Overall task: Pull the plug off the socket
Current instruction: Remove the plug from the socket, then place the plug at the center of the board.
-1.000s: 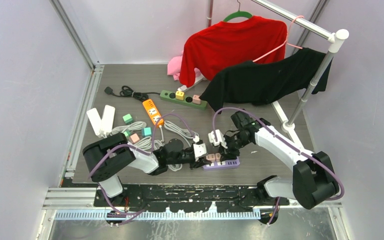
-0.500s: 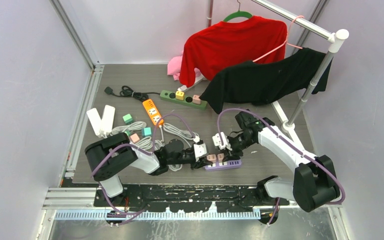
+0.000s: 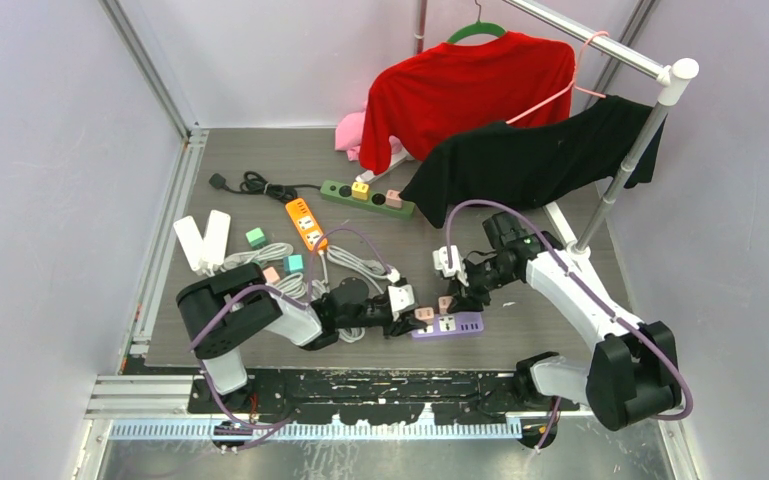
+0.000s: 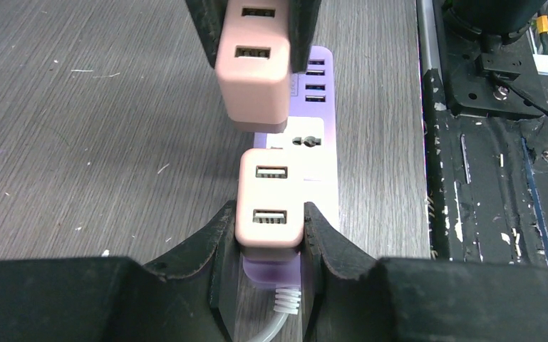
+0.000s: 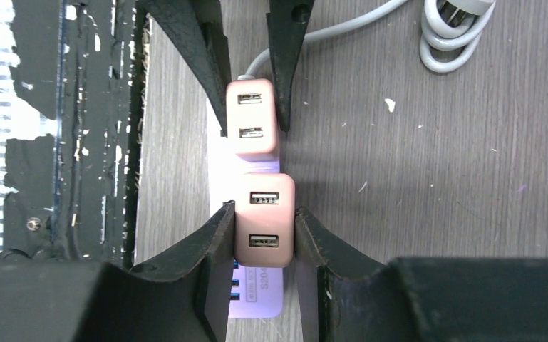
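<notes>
A purple power strip (image 3: 452, 326) lies on the grey table near the front edge. One pink plug (image 4: 269, 206) sits plugged in at its cable end, and my left gripper (image 4: 269, 211) is shut around it, also seen from above as the left gripper (image 3: 410, 317). My right gripper (image 5: 264, 211) is shut on a second pink plug (image 5: 264, 228), which hangs clear above the strip (image 5: 256, 293). In the left wrist view that lifted plug (image 4: 253, 78) floats over a bare white socket (image 4: 306, 140). From above, the right gripper (image 3: 450, 297) sits just behind the strip.
Grey cable coils (image 3: 358, 262) lie behind the left arm. Further back are an orange strip (image 3: 305, 222), a green strip (image 3: 367, 199) with plugs, white strips (image 3: 202, 240) and small cubes (image 3: 256, 237). A rack pole (image 3: 615, 190) and hanging red (image 3: 465, 90) and black (image 3: 530, 160) shirts stand at the back right.
The right gripper has risen and drawn back with its pink plug, which left the purple strip and exposed a socket. The left gripper stays on the other plug.
</notes>
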Robot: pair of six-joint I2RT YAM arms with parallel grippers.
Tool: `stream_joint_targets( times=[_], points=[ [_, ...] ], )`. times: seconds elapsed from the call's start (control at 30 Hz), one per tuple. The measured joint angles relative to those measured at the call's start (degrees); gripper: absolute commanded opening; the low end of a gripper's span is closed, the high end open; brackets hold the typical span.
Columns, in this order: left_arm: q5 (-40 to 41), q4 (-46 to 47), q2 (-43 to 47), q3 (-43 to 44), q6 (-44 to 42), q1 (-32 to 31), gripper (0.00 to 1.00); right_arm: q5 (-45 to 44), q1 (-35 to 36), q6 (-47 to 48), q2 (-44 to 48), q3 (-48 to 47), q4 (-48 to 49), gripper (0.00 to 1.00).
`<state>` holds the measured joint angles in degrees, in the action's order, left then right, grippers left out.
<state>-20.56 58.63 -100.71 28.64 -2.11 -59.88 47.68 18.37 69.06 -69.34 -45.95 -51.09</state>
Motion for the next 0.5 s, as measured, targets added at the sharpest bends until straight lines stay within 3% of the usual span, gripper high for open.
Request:
stream_joint_targets(
  times=[0.1,0.2,0.5],
  points=[
    [0.2,0.2,0.1,-0.2,0.9,0.0,0.5,1.4,-0.5,0.6,0.1,-0.7,-2.6,0.01],
    [1.6,-1.9,1.9,-0.6,3.8,0.0,0.7,3.1,-0.6,-1.4,0.1,-2.3,-4.0,0.01],
    [5.0,-16.8,17.5,1.0,13.5,0.0,0.76,6.8,-2.9,-14.8,0.1,-5.4,-2.5,0.02]
  ],
)
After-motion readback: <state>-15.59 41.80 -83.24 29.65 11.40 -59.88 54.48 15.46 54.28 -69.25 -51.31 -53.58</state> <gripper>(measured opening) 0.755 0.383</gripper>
